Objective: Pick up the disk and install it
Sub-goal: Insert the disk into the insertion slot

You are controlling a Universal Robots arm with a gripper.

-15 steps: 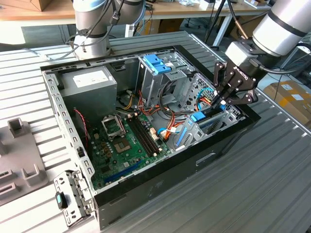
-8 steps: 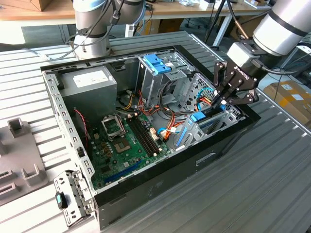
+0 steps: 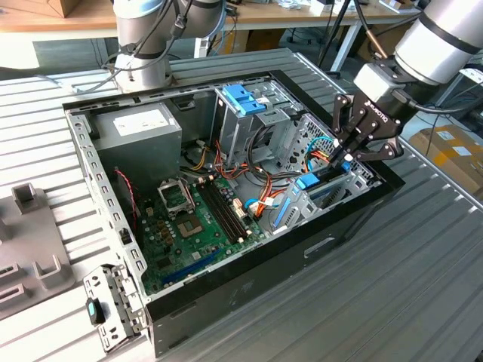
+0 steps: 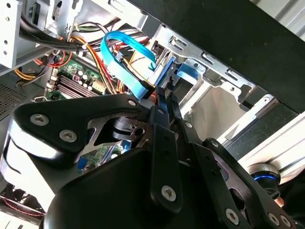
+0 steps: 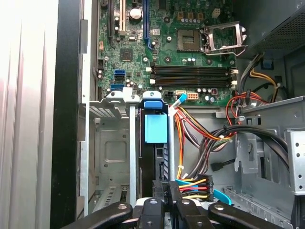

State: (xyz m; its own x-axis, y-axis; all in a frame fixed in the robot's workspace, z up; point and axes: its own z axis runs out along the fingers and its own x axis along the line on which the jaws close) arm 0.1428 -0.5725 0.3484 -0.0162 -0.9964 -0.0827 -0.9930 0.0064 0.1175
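My gripper (image 3: 346, 161) is down at the corner of the open computer case (image 3: 249, 283), the corner toward the exterior view's right, and the two fingertips are pinched together with what looks like the blue cable's plug between them; you can see them nearly meeting in the first wrist view (image 5: 167, 191) and in the second wrist view (image 4: 164, 93) too. Just past the tips sits the disk (image 5: 156, 125), standing on edge in the small drive bracket (image 5: 114, 143) against the case wall, its blue rail facing up. In the exterior view the disk (image 3: 311, 185) is right below my fingers. Beside it there's a bundle of coloured wires (image 5: 200, 129) and a flat blue cable (image 4: 124, 52). Further into the case is the green motherboard (image 3: 192, 226), then the tall drive cage (image 3: 245, 113) with the blue top, and the grey power supply (image 3: 139, 132) at the far corner.
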